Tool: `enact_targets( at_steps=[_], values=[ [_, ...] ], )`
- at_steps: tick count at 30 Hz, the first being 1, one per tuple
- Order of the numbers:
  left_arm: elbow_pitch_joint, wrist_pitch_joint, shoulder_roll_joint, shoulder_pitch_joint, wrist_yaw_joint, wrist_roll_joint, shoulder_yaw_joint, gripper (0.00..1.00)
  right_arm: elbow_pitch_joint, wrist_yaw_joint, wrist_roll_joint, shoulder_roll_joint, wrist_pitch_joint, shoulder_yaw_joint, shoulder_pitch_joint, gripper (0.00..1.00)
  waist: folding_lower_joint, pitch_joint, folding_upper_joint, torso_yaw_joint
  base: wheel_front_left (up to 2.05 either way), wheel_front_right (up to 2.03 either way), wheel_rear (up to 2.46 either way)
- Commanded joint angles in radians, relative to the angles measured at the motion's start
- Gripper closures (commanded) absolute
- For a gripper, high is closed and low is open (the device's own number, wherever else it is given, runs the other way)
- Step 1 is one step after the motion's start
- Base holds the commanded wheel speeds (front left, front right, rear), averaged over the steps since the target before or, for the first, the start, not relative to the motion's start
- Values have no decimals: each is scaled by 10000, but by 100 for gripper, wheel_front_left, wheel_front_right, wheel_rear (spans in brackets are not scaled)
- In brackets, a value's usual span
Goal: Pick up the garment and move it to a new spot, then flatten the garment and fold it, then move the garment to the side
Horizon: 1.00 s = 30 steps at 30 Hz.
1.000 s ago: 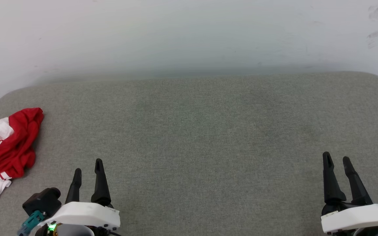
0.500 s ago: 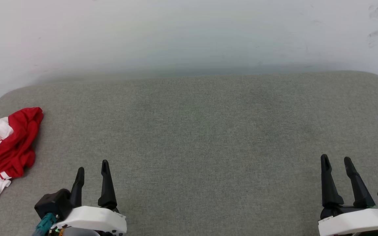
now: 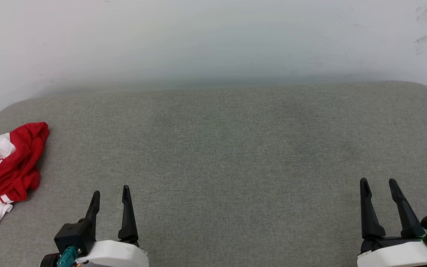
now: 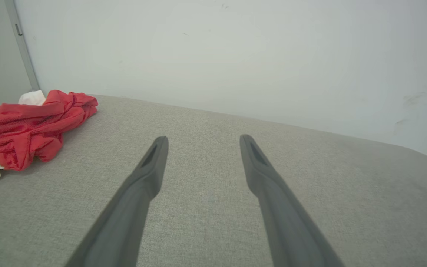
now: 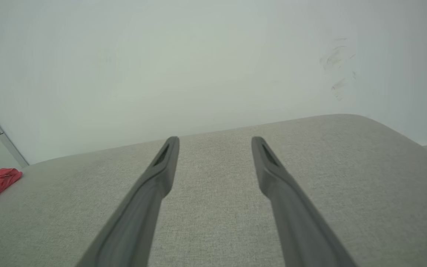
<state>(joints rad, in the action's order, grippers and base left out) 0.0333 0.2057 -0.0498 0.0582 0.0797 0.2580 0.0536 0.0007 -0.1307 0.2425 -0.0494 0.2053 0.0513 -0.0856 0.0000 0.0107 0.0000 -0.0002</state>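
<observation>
Garment: far left of the head frame, mid-height. It is crumpled in a red heap on the table. A white sleeve with striped trim shows on top, and another white bit trails out at the lower edge. It sits close to the table's left edge. No print is visible. It is bunched, so no hem or shoulder offers itself plainly. A pinch on the raised red fold looks the likeliest first hold.

Left end effector: lower left, fingers apart with nothing between them, pointing up-frame over bare fabric. The garment lies to its left and further up, near but not touching. Judged: pick-up not yet begun, and this arm is the closer one for it.

Centre: wide stretch of grey cloth-covered table, giving room for the new spot and for flattening. Nothing lies between the left end effector and the garment.

Right end effector: lower right, fingers apart, empty, well apart from the garment.

Wall: pale, across the top, bounding the table's far edge. Scuffs upper right.
</observation>
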Motion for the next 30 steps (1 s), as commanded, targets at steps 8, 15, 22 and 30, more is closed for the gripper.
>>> enact_targets(
  at_steps=[8, 15, 22, 30],
  values=[
    [62, 213, -23, 161, -32, -682, 51, 0, -186, 1, -564, -16, 215, -15, -204, 0, 0, -37, 0, 4, 0, 0, 0],
    [96, 350, -17, 256, -17, -1206, 60, 0, -244, 1, -984, -16, 353, -26, -309, 0, 0, -51, 0, 4, 0, 0, 0],
    [170, 473, -14, 335, -76, -1626, 90, 0, -284, 1, -1268, -14, 480, -25, -403, 0, 0, -53, 0, -7, 0, 0, 0],
    [294, 621, -12, 362, -40, -1963, 140, 0, -347, 1, -1499, -14, 625, -43, -457, 0, 0, -54, 0, 10, 0, 0, 0]
  ],
)
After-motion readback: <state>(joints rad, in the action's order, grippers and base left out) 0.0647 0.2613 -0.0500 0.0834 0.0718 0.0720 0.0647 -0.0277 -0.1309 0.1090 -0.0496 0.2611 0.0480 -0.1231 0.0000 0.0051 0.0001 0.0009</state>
